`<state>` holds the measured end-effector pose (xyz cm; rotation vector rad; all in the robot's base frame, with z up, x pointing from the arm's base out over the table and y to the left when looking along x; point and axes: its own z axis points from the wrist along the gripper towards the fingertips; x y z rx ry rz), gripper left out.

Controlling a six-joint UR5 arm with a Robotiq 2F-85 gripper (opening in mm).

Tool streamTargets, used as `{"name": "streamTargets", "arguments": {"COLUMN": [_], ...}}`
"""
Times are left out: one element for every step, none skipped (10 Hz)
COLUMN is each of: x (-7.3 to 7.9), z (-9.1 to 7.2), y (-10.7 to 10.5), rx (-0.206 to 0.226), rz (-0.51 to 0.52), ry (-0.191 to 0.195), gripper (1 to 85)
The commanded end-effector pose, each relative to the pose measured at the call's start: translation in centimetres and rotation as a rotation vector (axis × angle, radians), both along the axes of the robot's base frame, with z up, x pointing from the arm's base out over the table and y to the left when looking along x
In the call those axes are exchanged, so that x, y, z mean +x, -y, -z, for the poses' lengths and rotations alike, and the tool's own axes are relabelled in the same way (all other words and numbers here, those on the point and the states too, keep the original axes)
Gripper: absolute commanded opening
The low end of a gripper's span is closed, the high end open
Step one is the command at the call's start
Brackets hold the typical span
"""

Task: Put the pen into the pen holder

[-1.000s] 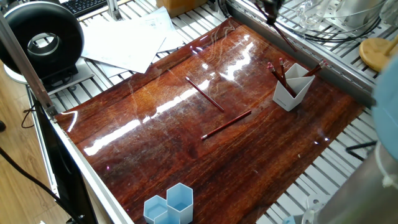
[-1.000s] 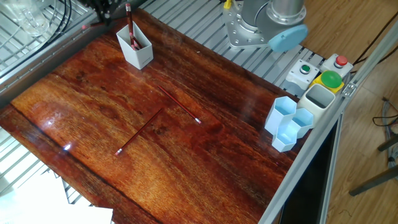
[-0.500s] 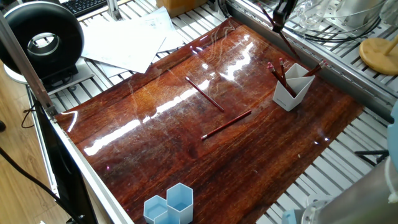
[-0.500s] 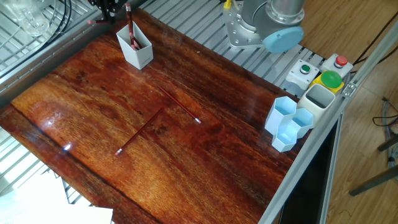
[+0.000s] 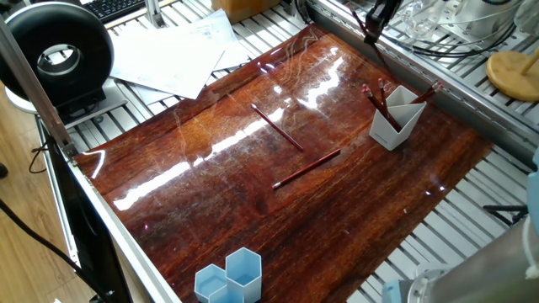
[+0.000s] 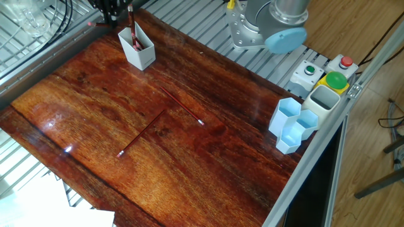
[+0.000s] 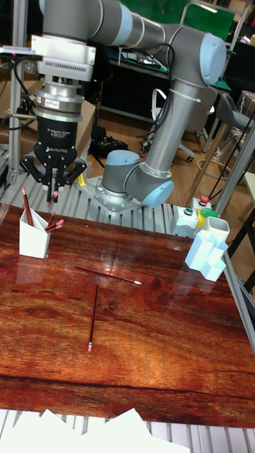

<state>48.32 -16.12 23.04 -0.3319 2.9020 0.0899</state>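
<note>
In one fixed view, we find the pen holder [image 5: 396,120] near the far right edge of the table [image 5: 210,210], with several pens [image 5: 381,104] leaning in it because the cup is shorter than they are. Two pens are loose on the table: one pen [image 5: 277,127] lies flat at mid-table, and a second pen [image 5: 306,168] lies just beside it toward the near edge, at an angle to the first. The gripper [image 5: 373,18] sits at the top edge of this view, above and behind the holder; here we cannot read its fingers.

In the other fixed view, the holder [image 6: 138,49] stands at the far left corner, well apart from the blue honeycomb cups [image 6: 291,124] on the right edge. The two loose pens [image 6: 182,105] [image 6: 141,133] lie between them on bare wood. The gripper [image 6: 111,9] is mostly cropped away.

In the tall fixed view, the gripper [image 7: 53,185] hangs above the holder [image 7: 33,239], offset slightly toward the arm base. Its fingers [image 7: 34,172] are closed and, as far as we can judge, holding a pen; the red tip just below them appears to belong to that pen. We read this as a holding posture, with the next pickup target being a loose pen [image 7: 108,274] or its neighbour [image 7: 93,318].
</note>
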Motion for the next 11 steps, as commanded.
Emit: {"name": "streamTargets", "arguments": {"x": [0.3, 0.2, -0.1, -0.5, -0.6, -0.8, -1.0, -1.3, -1.5, -1.8, -1.9], "z": [1.7, 2.7, 3.1, 3.3, 3.7, 4.2, 4.7, 5.0, 5.1, 5.2, 5.3], "y": [0.0, -0.1, 0.1, 0.2, 0.2, 0.3, 0.6, 1.0, 1.4, 1.7, 1.6], "rx": [0.028, 0.023, 0.013, 0.009, 0.009, 0.009, 0.004, 0.000, -0.003, -0.013, -0.009], "rz": [-0.004, -0.001, 0.004, 0.006, 0.007, 0.007, 0.007, 0.003, 0.003, 0.010, 0.023], "ry": [0.115, 0.133, 0.132, 0.129, 0.137, 0.144, 0.149, 0.149, 0.149, 0.144, 0.143], "gripper": [1.0, 1.0, 1.0, 1.0, 1.0, 1.0, 1.0, 1.0, 1.0, 1.0, 1.0]}}
